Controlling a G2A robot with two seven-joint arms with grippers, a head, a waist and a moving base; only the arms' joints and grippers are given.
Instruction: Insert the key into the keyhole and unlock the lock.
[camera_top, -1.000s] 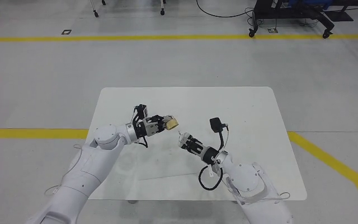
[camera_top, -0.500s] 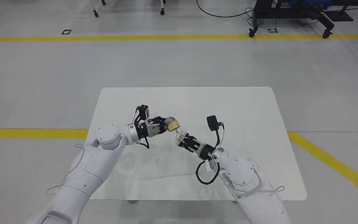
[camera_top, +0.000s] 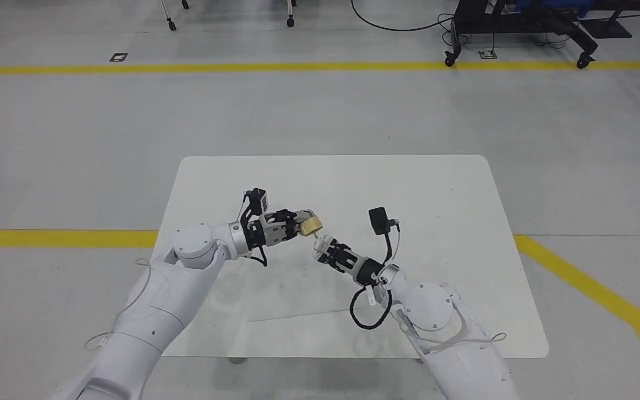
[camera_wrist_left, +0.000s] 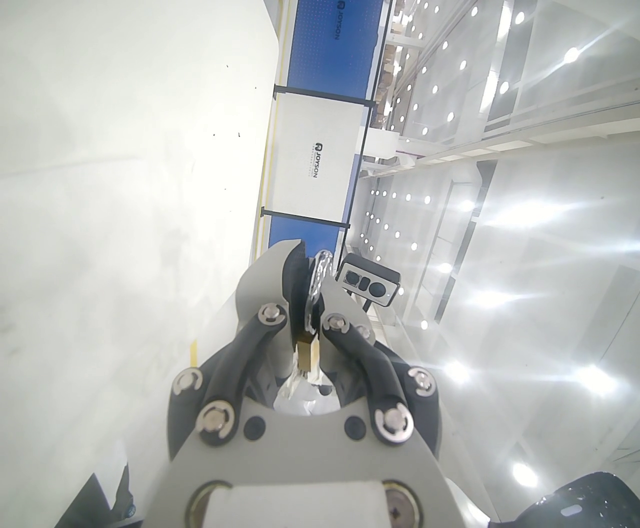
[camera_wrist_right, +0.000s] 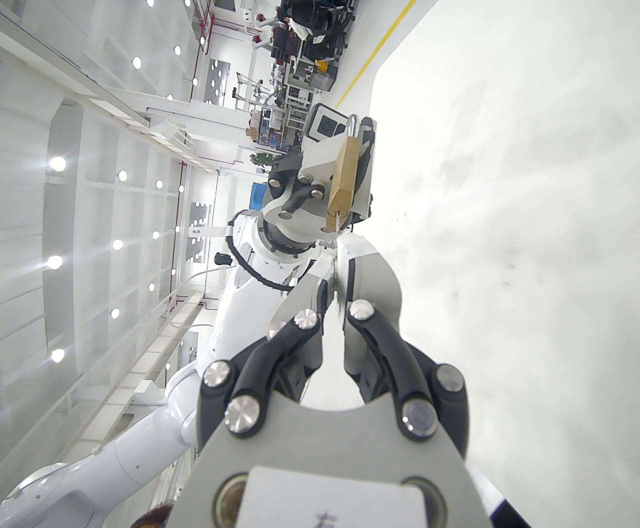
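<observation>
A brass padlock (camera_top: 312, 224) hangs in the air over the white table (camera_top: 440, 190), with my left gripper (camera_top: 300, 224) shut on it. In the left wrist view its brass body (camera_wrist_left: 309, 352) sits between the left fingers (camera_wrist_left: 292, 270). My right gripper (camera_top: 324, 246) sits just below and right of the lock, shut on the key. In the right wrist view the thin silver key (camera_wrist_right: 338, 219) sticks out from the right gripper (camera_wrist_right: 334, 257), and its tip meets the padlock's (camera_wrist_right: 344, 170) keyhole end. Most of the key is hidden between the fingers.
Both arms meet over the table's middle. A black cable (camera_top: 372, 312) loops by the right forearm, whose black wrist camera (camera_top: 380, 220) sticks up beside it. Bare table surface lies at the back and at the right (camera_top: 470, 260). Yellow floor lines run around the table.
My right gripper has shifted up and left with the key, closing the gap to the lock. The left gripper has eased the padlock slightly toward it.
</observation>
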